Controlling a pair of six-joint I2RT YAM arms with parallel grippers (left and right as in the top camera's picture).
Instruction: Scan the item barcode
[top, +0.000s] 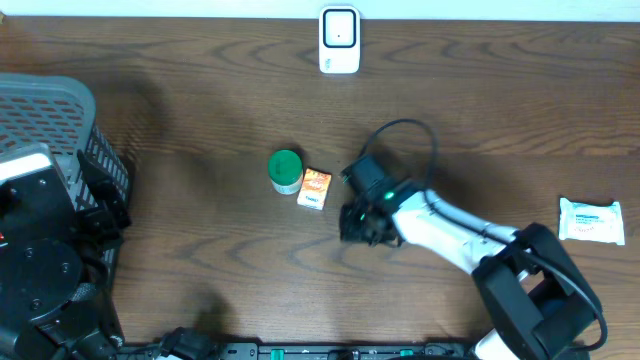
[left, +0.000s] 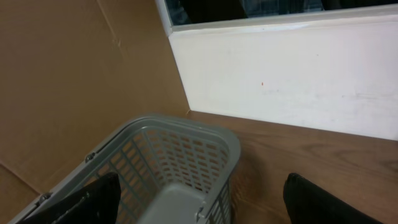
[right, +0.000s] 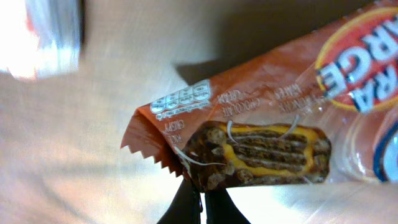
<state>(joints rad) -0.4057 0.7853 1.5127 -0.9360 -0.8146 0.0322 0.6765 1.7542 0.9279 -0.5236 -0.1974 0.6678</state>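
Thin pinch, scanner far off
Overhead: right gripper (top: 357, 224) well apart from the white box-shaped scanner (top: 340, 40); left wrist: left gripper (left: 199, 208) spread over the grey plastic basket (left: 186, 130); right wrist: fingers (right: 186, 208) pressed together at the edge of the crinkly orange snack wrapper (right: 261, 118); it may slip.

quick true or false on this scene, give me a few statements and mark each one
1. The green-lidded jar sits right beside the orange snack pack. True.
2. The right pincer is wide open. False: its fingers are shut together.
3. The left pincer is open above the grey basket. True.
4. The white packet lies in the basket. False: it lies on the table, far from the basket.
5. The snack pack is held up to the white scanner. False: it lies on the table, apart from the scanner.
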